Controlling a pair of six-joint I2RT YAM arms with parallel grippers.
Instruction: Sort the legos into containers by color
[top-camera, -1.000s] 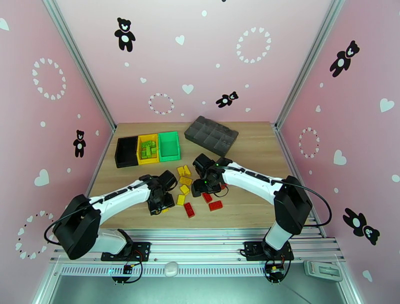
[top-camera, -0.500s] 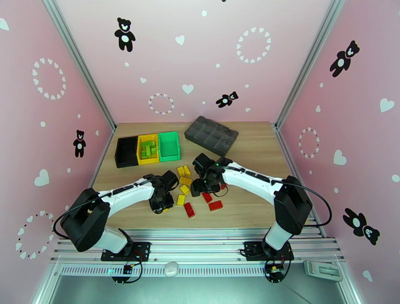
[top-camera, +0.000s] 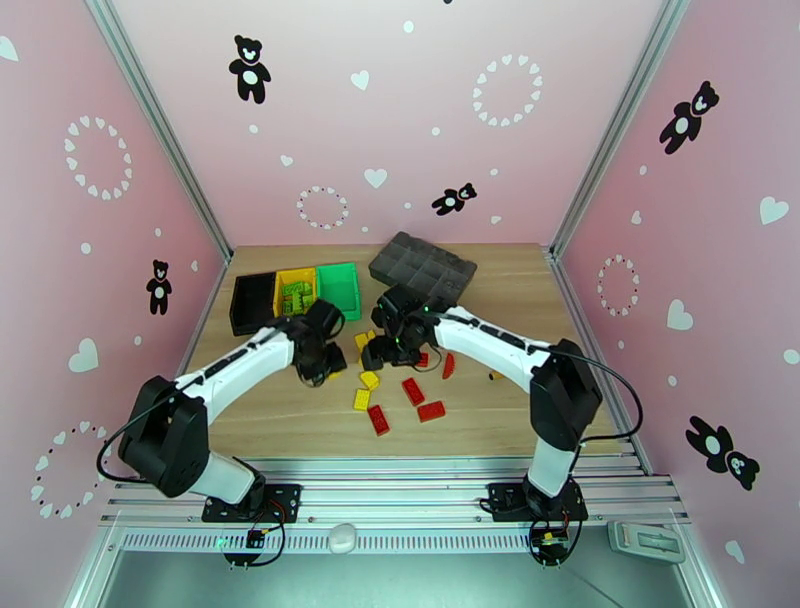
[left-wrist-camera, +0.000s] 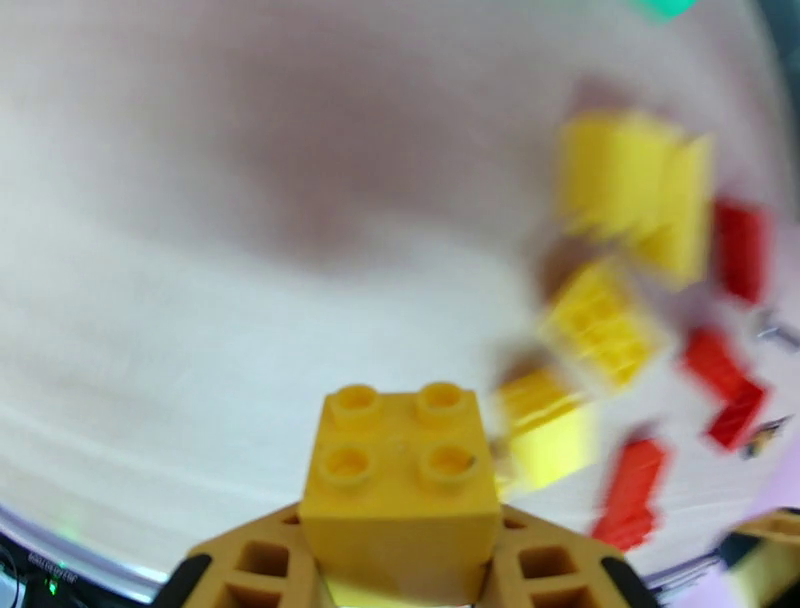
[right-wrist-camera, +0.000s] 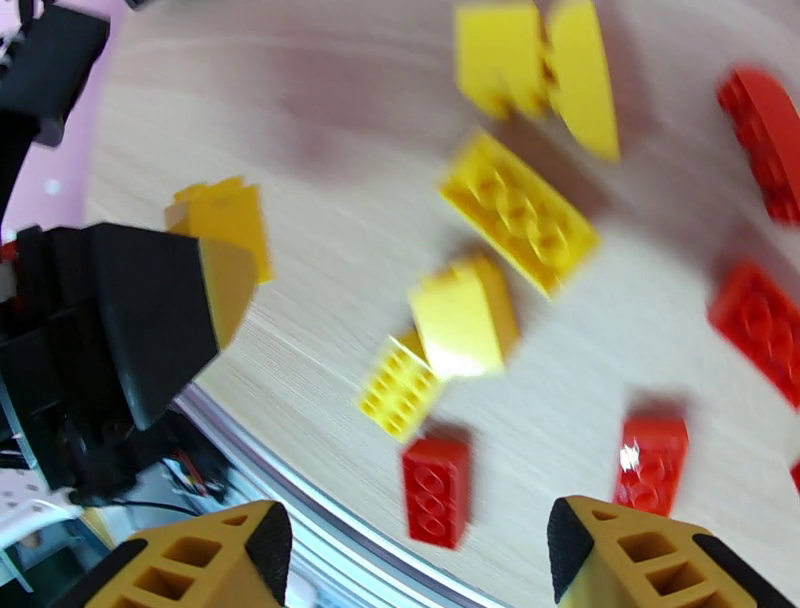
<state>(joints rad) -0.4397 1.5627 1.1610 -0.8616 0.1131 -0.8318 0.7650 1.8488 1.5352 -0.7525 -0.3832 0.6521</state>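
The bins (top-camera: 279, 296) sit in a row at the back left. The left gripper (top-camera: 328, 362) pinches a yellow brick (left-wrist-camera: 400, 470) just in front of them, nearest the green bin (top-camera: 345, 295). The right gripper (top-camera: 378, 352), beside it, hangs wide open over loose bricks (right-wrist-camera: 515, 210).

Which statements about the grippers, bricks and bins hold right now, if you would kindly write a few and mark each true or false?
1. The left gripper holds a yellow brick. True.
2. The right gripper is shut on a brick. False: it is open and empty.
3. Green bricks lie in the yellow bin. True.
4. The red bricks are all in bins. False: several lie on the table.
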